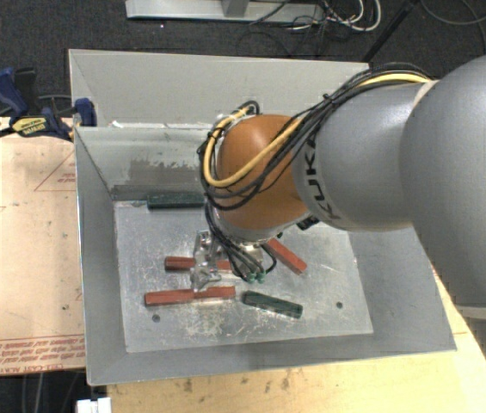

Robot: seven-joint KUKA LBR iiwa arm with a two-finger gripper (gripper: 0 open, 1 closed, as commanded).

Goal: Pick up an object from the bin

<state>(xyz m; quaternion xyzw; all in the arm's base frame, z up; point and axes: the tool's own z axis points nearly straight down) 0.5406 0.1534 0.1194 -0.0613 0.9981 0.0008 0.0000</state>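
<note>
My gripper [207, 267] hangs low over the middle of the bin floor, under the orange wrist cover. Just beneath it, towards the front, lies a long red-brown bar [182, 298], its right end close to the gripper's tip. A shorter red-brown bar [177, 263] lies directly to the gripper's left. To the right a red bar [287, 256] sticks out diagonally from under the arm. A dark green bar [272, 305] rests at the front right of the gripper.
Another dark green bar [174, 200] lies along the foot of the back wall, left of the arm. The arm and its cover hide the bin's back right part. The floor is scratched bare metal at the front and far left.
</note>
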